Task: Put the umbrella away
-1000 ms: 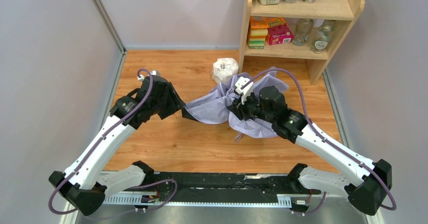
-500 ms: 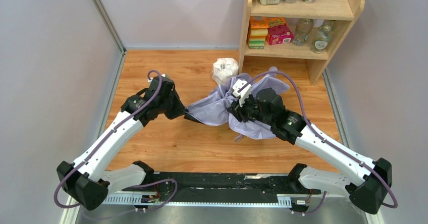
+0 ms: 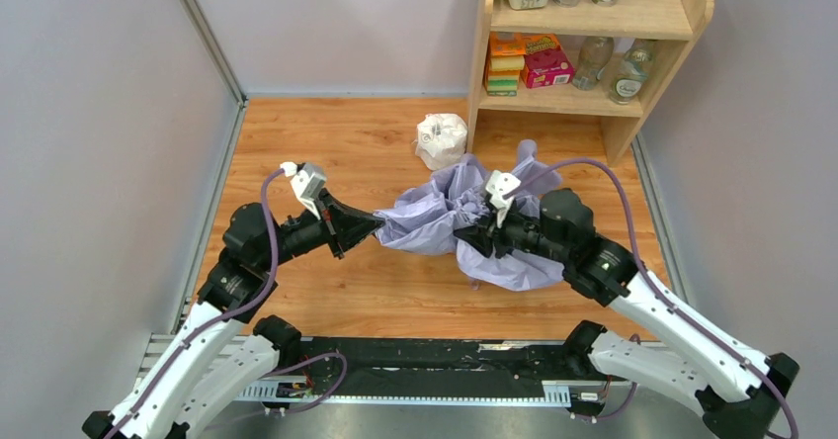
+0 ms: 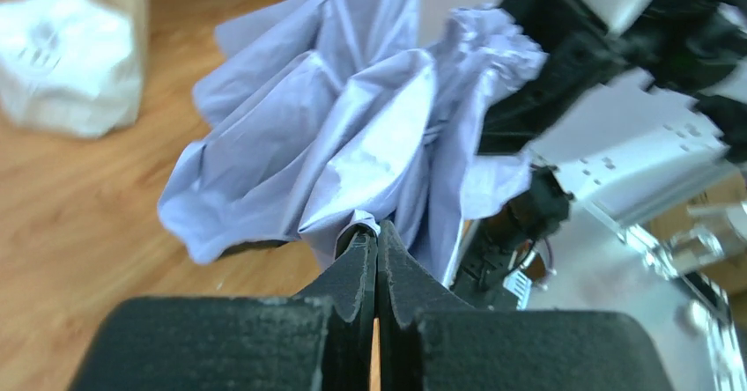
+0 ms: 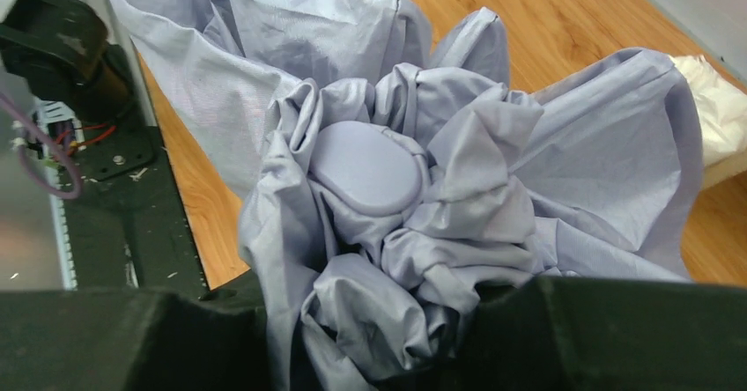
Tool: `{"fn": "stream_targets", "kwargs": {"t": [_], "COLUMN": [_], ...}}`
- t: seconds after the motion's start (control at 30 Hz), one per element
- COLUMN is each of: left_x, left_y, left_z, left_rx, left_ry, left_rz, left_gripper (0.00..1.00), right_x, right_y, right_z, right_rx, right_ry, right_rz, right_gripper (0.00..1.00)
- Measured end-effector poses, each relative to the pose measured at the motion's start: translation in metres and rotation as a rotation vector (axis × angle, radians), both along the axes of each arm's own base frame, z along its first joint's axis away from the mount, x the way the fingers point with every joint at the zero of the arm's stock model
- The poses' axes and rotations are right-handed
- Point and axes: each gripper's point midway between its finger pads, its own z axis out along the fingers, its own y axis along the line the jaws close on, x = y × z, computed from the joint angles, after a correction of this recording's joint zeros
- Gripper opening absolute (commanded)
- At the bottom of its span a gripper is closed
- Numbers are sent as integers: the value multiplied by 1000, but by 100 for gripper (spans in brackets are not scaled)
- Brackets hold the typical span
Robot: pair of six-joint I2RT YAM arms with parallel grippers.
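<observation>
The umbrella (image 3: 432, 223) is held up as a crumpled pale lavender canopy above the wooden floor, between my two grippers. My left gripper (image 3: 375, 225) is at its left edge. In the left wrist view that gripper (image 4: 377, 226) is shut, with a small fold of the umbrella (image 4: 352, 136) pinched at its tips. My right gripper (image 3: 473, 242) is buried in the bunched middle. In the right wrist view, the right gripper (image 5: 388, 338) has gathered folds of the umbrella (image 5: 493, 144) held between its black fingers (image 5: 132, 338). A smooth lavender oval end piece (image 5: 366, 166) sits amid the folds. The shaft is hidden.
A white plastic-wrapped lump (image 3: 441, 138) sits behind the umbrella, beside a wooden shelf unit (image 3: 682, 9) holding boxes, bottles and jars. Grey walls close in both sides. A black rail (image 3: 425, 355) runs along the near edge.
My left gripper closed on the canopy's left edge, and that gripper rose a little with its wrist rolled over. The right arm and the umbrella shifted slightly right.
</observation>
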Motion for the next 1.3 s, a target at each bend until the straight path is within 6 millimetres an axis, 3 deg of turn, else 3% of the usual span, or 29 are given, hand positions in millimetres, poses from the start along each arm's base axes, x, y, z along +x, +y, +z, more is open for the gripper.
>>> {"fn": "stream_targets", "kwargs": {"t": [0.2, 0.43, 0.47, 0.73, 0.83, 0.9, 1.03, 1.17, 1.23, 1.3], "left_x": [-38, -52, -52, -29, -19, -17, -19, -10, -5, 2], "left_y": [-6, 0, 2, 31, 43, 47, 48, 46, 42, 37], "left_z": [40, 45, 45, 56, 58, 62, 78, 93, 85, 65], "left_rx": [-15, 16, 20, 70, 83, 72, 30, 25, 43, 73], "left_ry": [-199, -256, -261, -261, -233, -207, -89, 103, 215, 342], "left_rz": [-203, -230, -222, 29, 126, 165, 190, 237, 253, 269], "left_gripper": [0, 4, 10, 17, 30, 43, 57, 56, 52, 51], "right_x": [-21, -39, -42, -67, -70, -68, -55, -28, -16, -4], "right_y": [-11, -24, -25, -41, -45, -46, -47, -48, -46, -43], "right_z": [16, 27, 30, 60, 65, 63, 55, 44, 35, 27], "right_rx": [93, 233, 253, 382, 395, 386, 335, 275, 232, 186], "right_ry": [-28, -45, -46, -77, -92, -89, -61, -48, -44, -43], "right_rz": [48, 52, 57, 76, 73, 60, -1, -108, -143, -170], "right_gripper": [0, 0, 0, 0, 0, 0, 0, 0, 0, 0]}}
